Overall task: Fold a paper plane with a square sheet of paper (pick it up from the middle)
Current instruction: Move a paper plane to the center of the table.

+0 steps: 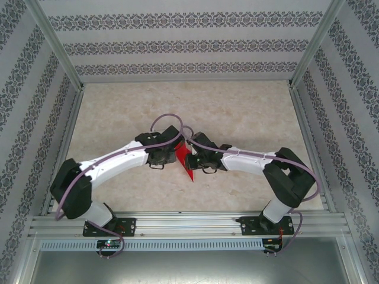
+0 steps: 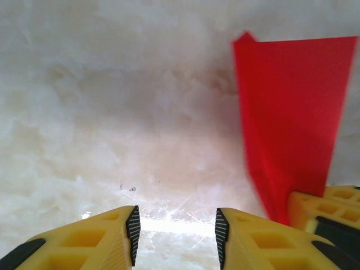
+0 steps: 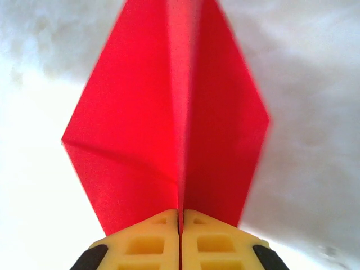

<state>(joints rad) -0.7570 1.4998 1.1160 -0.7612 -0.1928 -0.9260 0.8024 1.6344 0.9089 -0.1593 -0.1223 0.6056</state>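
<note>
**Current state.** The right end effector [image 3: 181,225] is gripping the red sheet [image 3: 169,124] with its jaws fully shut on the centre crease. The two folded halves are spreading to either side of the pinch. The left end effector [image 2: 175,236] is standing partly open and is holding nothing; bare tabletop [image 2: 112,112] is showing through the gap between its fingers.

**Position of the workpiece.** The red sheet is hanging above the middle of the tabletop, between the two wrists, and appears to be clear of the surface. Its long axis (the crease) is running straight out from the right end effector's fingertips, and in the top view it is lying crosswise to the line joining the two arms.

**Governing relation.** In the left wrist view, the sheet is lying off to the right of the open jaws, beside them and not between them. The right arm is the nearer one, since it is already in contact. A sideways approach is probably needed before the left jaws can take the sheet.

**Obstructions.** The right end effector's yellow fingers are sitting just beside the left end effector's right finger, so finger-to-finger contact is the likely hazard. The patterned enclosure walls [image 1: 35,89] are standing well apart.
</note>
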